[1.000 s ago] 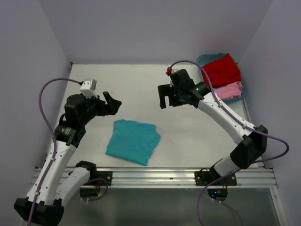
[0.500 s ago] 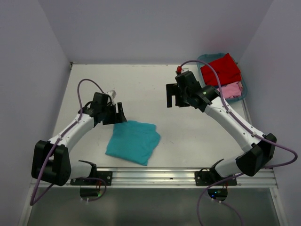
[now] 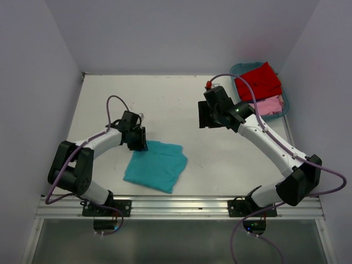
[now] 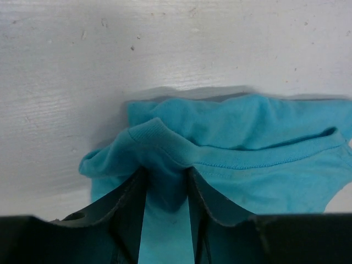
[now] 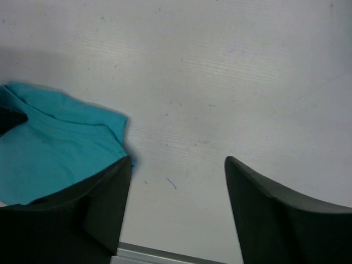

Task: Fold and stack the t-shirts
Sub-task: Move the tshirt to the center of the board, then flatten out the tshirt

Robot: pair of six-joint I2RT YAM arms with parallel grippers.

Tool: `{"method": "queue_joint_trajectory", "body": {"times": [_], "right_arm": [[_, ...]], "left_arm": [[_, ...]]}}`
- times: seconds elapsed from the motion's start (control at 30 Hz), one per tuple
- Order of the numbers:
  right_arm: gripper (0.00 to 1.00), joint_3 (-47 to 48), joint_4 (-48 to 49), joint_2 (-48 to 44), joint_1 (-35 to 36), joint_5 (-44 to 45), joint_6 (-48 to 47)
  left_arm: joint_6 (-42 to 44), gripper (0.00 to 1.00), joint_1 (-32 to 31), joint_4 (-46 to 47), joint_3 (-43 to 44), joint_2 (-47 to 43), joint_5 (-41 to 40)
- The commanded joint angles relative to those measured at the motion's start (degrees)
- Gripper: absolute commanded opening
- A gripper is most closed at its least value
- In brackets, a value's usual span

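Between the fingers of your left gripper point(image 4: 164, 184) a ribbed edge of the turquoise t-shirt point(image 3: 157, 165) is bunched but not yet pinched tight, at the folded cloth's far-left corner. The rest lies flat on the table point(image 3: 165, 93), trailing away from those fingers. The coming hold, I judge, readies the corner for another fold or a drag.

Your right gripper point(image 5: 179, 165) hangs with fingers spread and only bare tabletop between them, likely waiting. The red t-shirt point(image 3: 258, 80) and pale pink t-shirt point(image 3: 268, 105) sit in the tub point(image 3: 237, 69), well behind those fingers.

Half a second ago the left gripper was just short of that corner. A second ago it was raised and well apart. The shirt has barely shifted.
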Motion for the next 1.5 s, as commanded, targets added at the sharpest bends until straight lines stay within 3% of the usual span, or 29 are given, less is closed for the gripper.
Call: {"method": "queue_joint_trajectory", "body": {"times": [0.0,0.07,0.17,0.3,0.4,0.63,0.83,1.07,1.1,1.23,1.47], "right_arm": [[0.58,-0.57,1.75,-0.63,0.16,-0.75,0.60],[0.49,-0.75,1.84,-0.45,0.24,-0.66,0.60],[0.33,-0.92,2.19,-0.45,0.16,-0.14,0.69],[0.29,-1.97,3.51,0.16,0.16,1.36,1.31],[0.28,-3.38,6.49,1.91,0.16,1.53,2.18],[0.33,-1.10,12.64,11.75,-0.55,-4.08,2.63],[0.33,2.24,15.46,17.30,-0.72,-8.83,3.33],[0.31,-1.61,19.41,10.29,-0.72,-13.48,3.59],[0.34,-2.49,21.24,9.31,-0.64,-13.76,3.42],[0.58,-4.79,24.42,7.37,-0.64,-22.08,1.75],[0.65,-3.39,29.08,12.98,-0.64,-29.49,0.25]], "left_arm": [[-0.58,0.36,-0.81,2.69,1.99,0.23,-0.87],[-0.76,0.16,-0.81,2.43,2.26,-0.20,-0.60],[-1.11,0.00,-1.25,1.21,3.57,-1.35,-0.69],[-0.41,0.00,-4.14,-6.15,9.36,-5.73,-2.18],[0.82,0.00,-7.56,-11.69,19.53,-8.98,-3.76],[3.10,0.01,-10.39,-20.06,34.59,-11.81,-1.83],[4.95,0.08,-10.48,-21.48,33.99,-12.51,-4.29],[6.45,0.08,-10.48,-18.23,28.01,-10.06,-2.10],[6.54,0.08,-10.48,-18.05,27.75,-9.62,-1.75],[6.19,0.08,-10.48,-16.39,26.87,-7.94,2.28],[5.74,0.08,-11.36,-15.06,27.75,-8.56,5.89]]}}
